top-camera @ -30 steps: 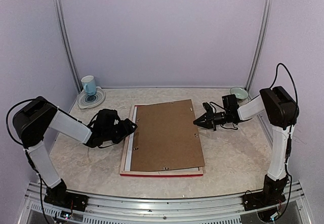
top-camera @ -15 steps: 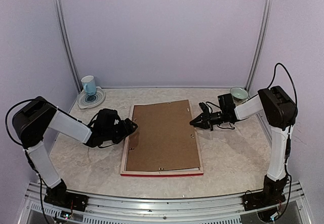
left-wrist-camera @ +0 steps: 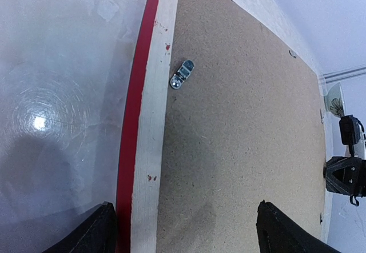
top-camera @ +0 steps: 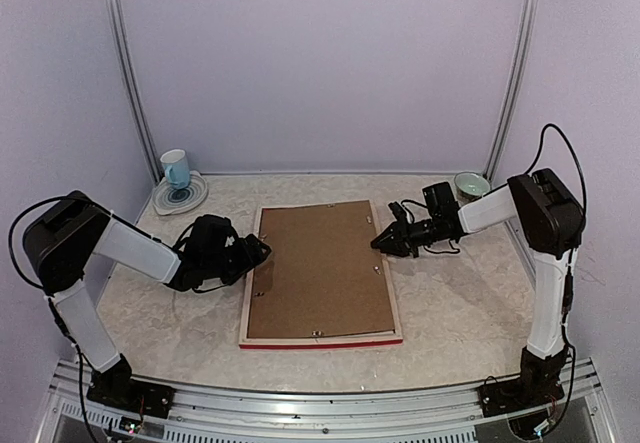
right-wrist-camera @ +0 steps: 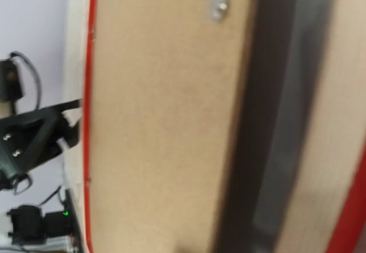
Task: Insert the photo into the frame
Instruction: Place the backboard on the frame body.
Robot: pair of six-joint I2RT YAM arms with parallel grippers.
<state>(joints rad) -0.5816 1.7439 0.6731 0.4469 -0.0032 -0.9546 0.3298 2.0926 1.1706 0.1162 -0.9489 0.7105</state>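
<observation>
Lying face down between both sets of fingers, the frame has the brown backing board only partly seated inside its pale rim. The left gripper spreads its fingers wide, one outside the red edge and one over the board, gripping nothing. The right gripper is at the opposite rail; whether its tips are parted I cannot tell.

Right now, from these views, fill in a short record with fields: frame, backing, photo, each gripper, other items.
Frame: thin rectangular red-faced wooden frame, back side up on the table
Backing: plain brown board lying only partly inside it
Photo: not visible
Left gripper: open, at the frame's left edge
Right gripper: at the right edge, state unclear
Others: pale blue cup on plate, back left; small bowl, back right
</observation>
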